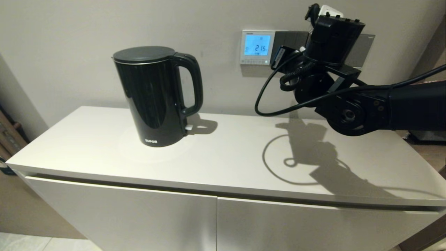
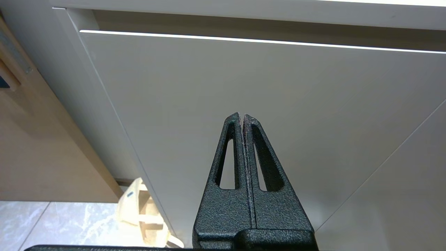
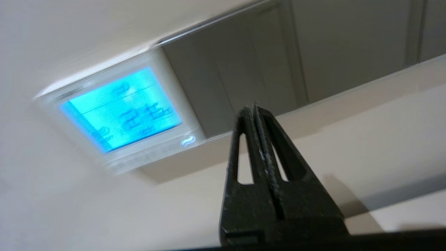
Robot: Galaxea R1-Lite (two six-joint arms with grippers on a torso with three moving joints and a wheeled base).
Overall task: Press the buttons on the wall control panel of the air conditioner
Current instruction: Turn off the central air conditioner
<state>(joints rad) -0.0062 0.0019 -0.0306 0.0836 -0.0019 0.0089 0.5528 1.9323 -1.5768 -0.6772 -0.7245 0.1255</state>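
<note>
The air conditioner's wall control panel [image 1: 256,47] is a small white square on the wall with a lit blue screen. The buttons [image 1: 255,62] run as a pale row along its lower edge. In the right wrist view the panel [image 3: 122,115] is close, and its buttons [image 3: 150,157] include one lit key at the end nearest the gripper. My right arm [image 1: 331,38] is raised near the wall, just right of the panel. My right gripper [image 3: 251,108] is shut and empty, its tips level with the panel's lower edge and apart from it. My left gripper [image 2: 241,115] is shut and empty, low in front of the cabinet door.
Dark grey switch plates [image 1: 291,36] adjoin the panel on its right and also show in the right wrist view [image 3: 244,69]. A black kettle [image 1: 156,97] stands on the white cabinet top [image 1: 226,153]. A black cable [image 1: 264,101] loops under the right arm. A cream bag [image 2: 139,209] lies on the floor.
</note>
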